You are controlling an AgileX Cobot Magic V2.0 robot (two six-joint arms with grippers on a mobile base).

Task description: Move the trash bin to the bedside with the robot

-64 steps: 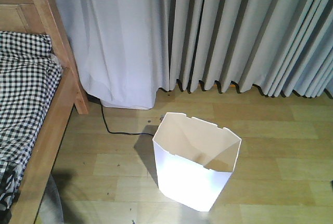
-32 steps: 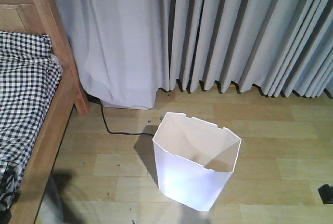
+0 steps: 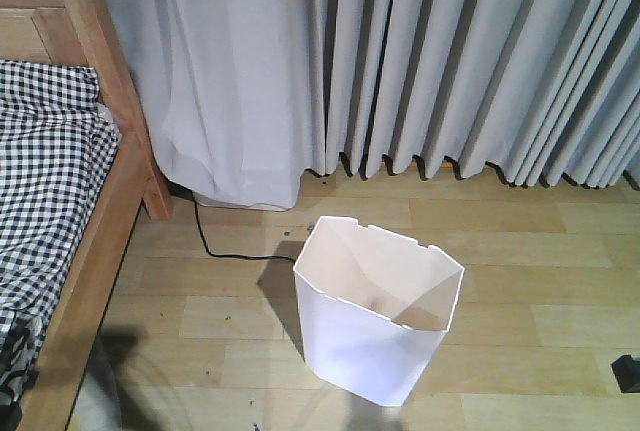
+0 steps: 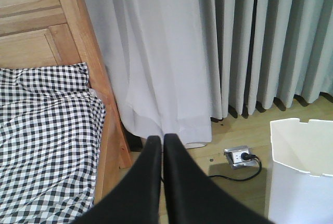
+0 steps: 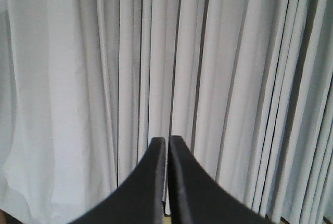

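The jaws of the left gripper (image 4: 162,140) are pressed together on nothing, aimed at the gap between the bed and the curtain; those of the right gripper (image 5: 167,141) are likewise closed and empty, facing only the grey curtain (image 5: 208,68). The trash bin (image 3: 378,313) stands upright on the wooden floor (image 3: 540,251), well apart from the bedside (image 3: 95,251) and untouched by either arm. It is judged light, thin-walled and easily flexed or tipped, so its smooth sides would be expected to slip; the notched rim (image 3: 400,236) is judged the best hold, pinched over 1 wall near a corner. Between the bin and the bed post (image 3: 120,91) a black cable (image 3: 215,246) is laid across the floor, running to a floor socket (image 4: 238,157) near the white drape (image 4: 161,68), and could be snagged if the bin is dragged.
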